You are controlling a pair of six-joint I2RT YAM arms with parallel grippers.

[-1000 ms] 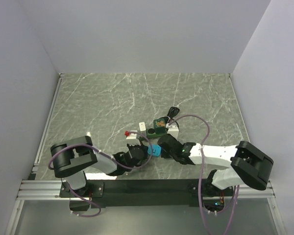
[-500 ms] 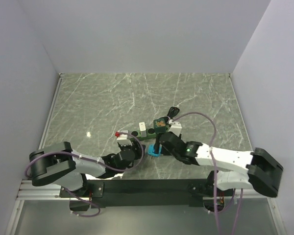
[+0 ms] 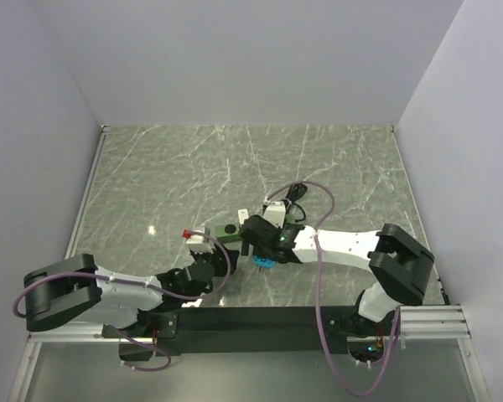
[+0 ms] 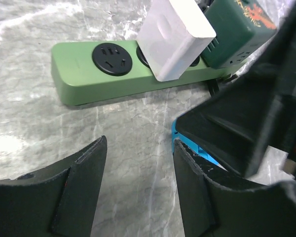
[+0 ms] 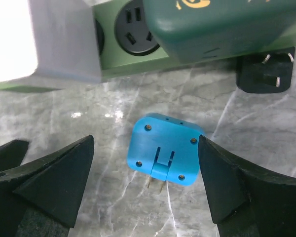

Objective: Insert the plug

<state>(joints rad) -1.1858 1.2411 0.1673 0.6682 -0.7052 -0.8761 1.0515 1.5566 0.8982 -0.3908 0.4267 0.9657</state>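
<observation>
Overhead and wrist views of a grey marbled bench (image 3: 168,176). My right fingers (image 5: 54,173) are spread wide, one on each side of the blue plug (image 5: 165,155), gripping nothing. The plug lies on the bench just in front of the green power strip (image 4: 84,74), prongs pointing away from it, in no socket. A white adapter (image 4: 175,37) and a dark green adapter (image 4: 237,29) sit on the strip. My left fingers (image 4: 84,187) are partly apart and empty, near the strip's free socket (image 4: 111,58). A black plug (image 5: 266,74) lies beside the strip
</observation>
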